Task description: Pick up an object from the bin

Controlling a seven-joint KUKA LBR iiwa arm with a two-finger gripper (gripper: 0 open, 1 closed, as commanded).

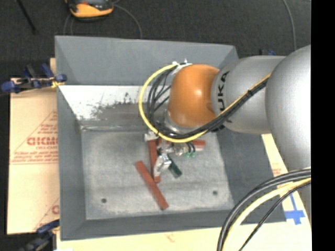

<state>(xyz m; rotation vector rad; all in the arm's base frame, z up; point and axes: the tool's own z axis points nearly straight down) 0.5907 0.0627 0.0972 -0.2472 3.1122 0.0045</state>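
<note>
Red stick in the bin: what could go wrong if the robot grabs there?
Two things, maybe. The gripper sits where the long red-brown stick, a shorter red piece and a dark green thing crowd together, so it might catch the wrong one or knock them aside. The stick also lies flat on the bin floor, so it could slip away.

We record a grey bin (94,192) with dark speckled scuffs on its pale back wall, a reddish-brown bar (153,186) and a dark green piece (175,171) on its floor, and a silver-grey arm (272,98) with an orange cover (191,94) and yellow and black cables (142,95)
</note>
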